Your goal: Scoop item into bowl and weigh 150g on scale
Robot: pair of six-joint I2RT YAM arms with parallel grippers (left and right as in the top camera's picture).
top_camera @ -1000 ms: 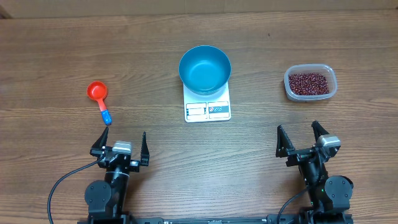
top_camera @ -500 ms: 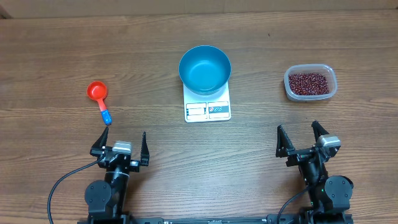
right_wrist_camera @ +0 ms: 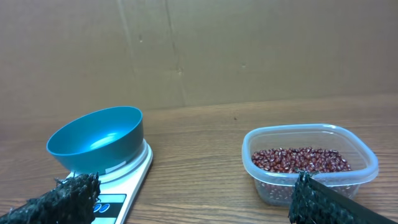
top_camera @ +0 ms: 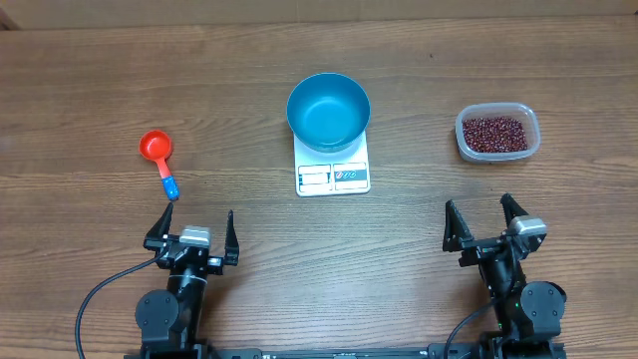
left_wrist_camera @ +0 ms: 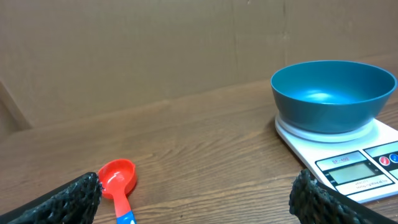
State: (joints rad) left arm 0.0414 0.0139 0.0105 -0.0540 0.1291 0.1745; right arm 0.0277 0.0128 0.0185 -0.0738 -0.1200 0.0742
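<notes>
On the far left of the wooden table (top_camera: pixel 80 70) we are looking at a red scoop (top_camera: pixel 158 152) lying flat. Its cup is pointing away from us and its blue-tipped handle is reaching back toward the left gripper (top_camera: pixel 197 215). That gripper is sitting near the table's front edge, just in front of the handle's end and apart from it. We are keeping its jaws spread wide with nothing between them; in the left wrist view the dark fingers (left_wrist_camera: pixel 68 199) are framing bare wood and the scoop beyond them. Moving to the middle, the bright-blue bowl (top_camera: pixel 328 110) is standing upright on the far part of the white scale (top_camera: pixel 333 176), its inside showing plain blue. It is leaving the display and labels along the scale's near edge uncovered. Further right, well apart from the scale, a clear plastic tub (top_camera: pixel 466 145) is holding the dark red-brown beans (top_camera: pixel 495 132), which are lying in a loose layer across its bottom. Nearest us on the right, the right gripper (top_camera: pixel 477 203) is sitting in front of the tub and well apart from it. Its jaws are standing fully apart and gripping nothing.
</notes>
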